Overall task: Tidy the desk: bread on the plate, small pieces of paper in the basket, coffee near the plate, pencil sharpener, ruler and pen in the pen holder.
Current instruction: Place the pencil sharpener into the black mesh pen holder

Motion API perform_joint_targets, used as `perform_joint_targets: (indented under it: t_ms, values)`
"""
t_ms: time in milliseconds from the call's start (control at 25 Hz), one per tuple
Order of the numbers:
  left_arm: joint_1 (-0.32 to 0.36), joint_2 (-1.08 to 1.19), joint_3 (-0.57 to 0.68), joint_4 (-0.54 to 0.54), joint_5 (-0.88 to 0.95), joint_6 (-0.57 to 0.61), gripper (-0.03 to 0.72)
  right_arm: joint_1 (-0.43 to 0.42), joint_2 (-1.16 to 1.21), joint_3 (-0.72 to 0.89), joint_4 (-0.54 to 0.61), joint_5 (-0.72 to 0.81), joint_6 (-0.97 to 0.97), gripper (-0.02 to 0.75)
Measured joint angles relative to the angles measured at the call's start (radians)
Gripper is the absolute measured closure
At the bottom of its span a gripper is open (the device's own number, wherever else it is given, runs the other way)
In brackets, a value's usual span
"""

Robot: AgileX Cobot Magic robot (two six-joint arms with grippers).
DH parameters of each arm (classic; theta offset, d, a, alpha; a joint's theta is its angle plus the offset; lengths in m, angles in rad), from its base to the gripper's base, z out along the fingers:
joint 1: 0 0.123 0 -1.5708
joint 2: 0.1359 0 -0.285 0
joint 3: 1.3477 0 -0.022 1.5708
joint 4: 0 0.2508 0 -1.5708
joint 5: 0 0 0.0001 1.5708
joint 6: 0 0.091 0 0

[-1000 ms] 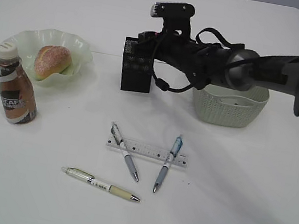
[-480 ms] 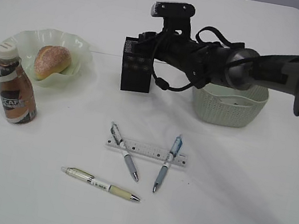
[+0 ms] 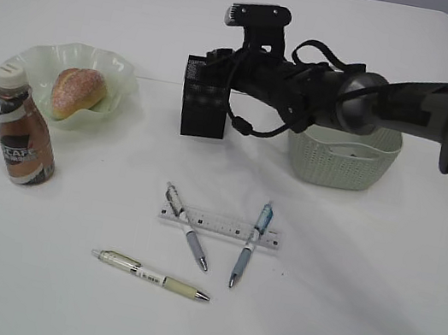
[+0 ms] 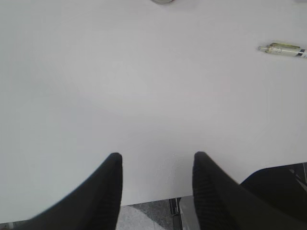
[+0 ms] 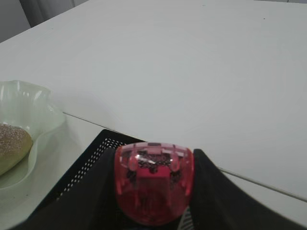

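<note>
The black mesh pen holder (image 3: 206, 99) stands mid-desk. My right gripper (image 3: 225, 62) reaches across from the right and hovers just over its top. In the right wrist view that gripper (image 5: 153, 158) is shut on a red translucent pencil sharpener (image 5: 153, 187), directly above the holder's rim (image 5: 91, 158). The clear ruler (image 3: 223, 224) lies on the desk (image 3: 359, 287) with two pens (image 3: 187, 226) (image 3: 250, 243) across it; a third pen (image 3: 151, 275) lies nearer the front. The bread (image 3: 78, 93) sits on the green plate (image 3: 124, 72), the coffee (image 3: 24, 141) beside it. My left gripper (image 4: 156, 158) is open and empty.
The grey-green basket (image 3: 341, 166) stands right of the pen holder, under my right arm; something pale shows inside, too small to tell. In the left wrist view the desk's front edge runs just under the fingers (image 4: 112, 182), and a pen's end (image 4: 283, 49) lies far right.
My right gripper still holds the sharpener over the pen holder and has barely shifted. Nothing on the desk has moved.
</note>
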Motion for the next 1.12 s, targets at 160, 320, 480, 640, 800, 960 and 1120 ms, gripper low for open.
perform_joint_targets:
  t_ms: [160, 320, 480, 640, 800, 960, 1120]
  values:
    - [0.000, 0.000, 0.000, 0.000, -0.001, 0.000, 0.335, 0.000, 0.000, 0.000, -0.007, 0.002, 0.000, 0.439]
    - [0.000, 0.000, 0.000, 0.000, -0.002, 0.000, 0.335, 0.000, 0.000, 0.000, -0.009, 0.002, 0.002, 0.439]
    - [0.000, 0.000, 0.000, 0.000, -0.004, 0.000, 0.335, 0.000, 0.000, 0.000, -0.009, 0.002, 0.002, 0.439]
    - [0.000, 0.000, 0.000, 0.000, -0.003, 0.000, 0.335, 0.000, 0.000, 0.000, -0.009, 0.002, 0.002, 0.439]
    - [0.000, 0.000, 0.000, 0.000, -0.005, 0.000, 0.335, 0.000, 0.000, 0.000, -0.017, 0.014, 0.002, 0.432]
    - [0.000, 0.000, 0.000, 0.000, -0.018, 0.000, 0.335, 0.000, 0.000, -0.002, -0.024, 0.020, 0.002, 0.422]
    - [0.000, 0.000, 0.000, 0.000, -0.020, 0.000, 0.335, 0.000, 0.000, -0.003, -0.024, 0.029, 0.002, 0.422]
